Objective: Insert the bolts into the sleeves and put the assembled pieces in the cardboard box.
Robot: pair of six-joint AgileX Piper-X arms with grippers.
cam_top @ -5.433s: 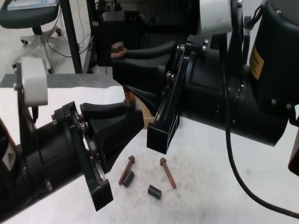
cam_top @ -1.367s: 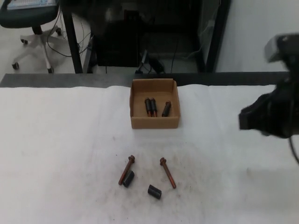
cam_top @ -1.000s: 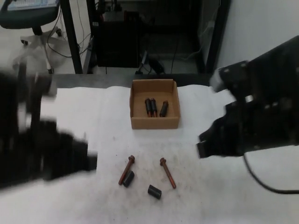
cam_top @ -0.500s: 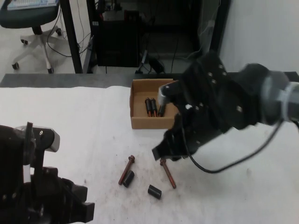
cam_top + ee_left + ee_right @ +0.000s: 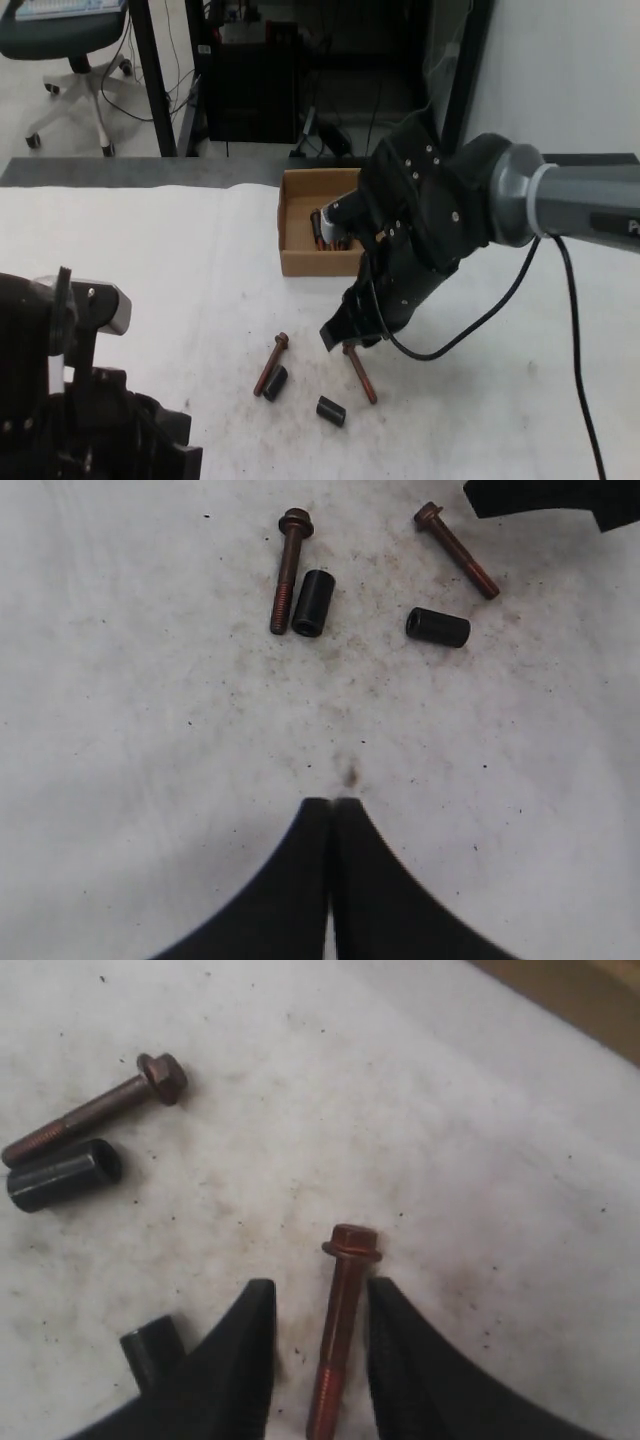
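Bolt pickup looks like the step in hand. The right gripper (image 5: 318, 1295) hangs low over the table (image 5: 200, 250), its fingers narrowly parted on either side of the shank of a bolt (image 5: 338, 1335) lying flat, head toward the cardboard box (image 5: 300, 262). It should probably come straight down and close squarely across the shank, nearer the head, so the threaded end stays free for insertion. A black sleeve (image 5: 150, 1352) sits just beside one finger, so a sideways drift could roll it away. The left gripper (image 5: 332, 815), fingers pressed together above bare table, must open before taking that sleeve. The other bolt (image 5: 290, 570) and sleeve (image 5: 313, 603) lie side by side, out of the way.
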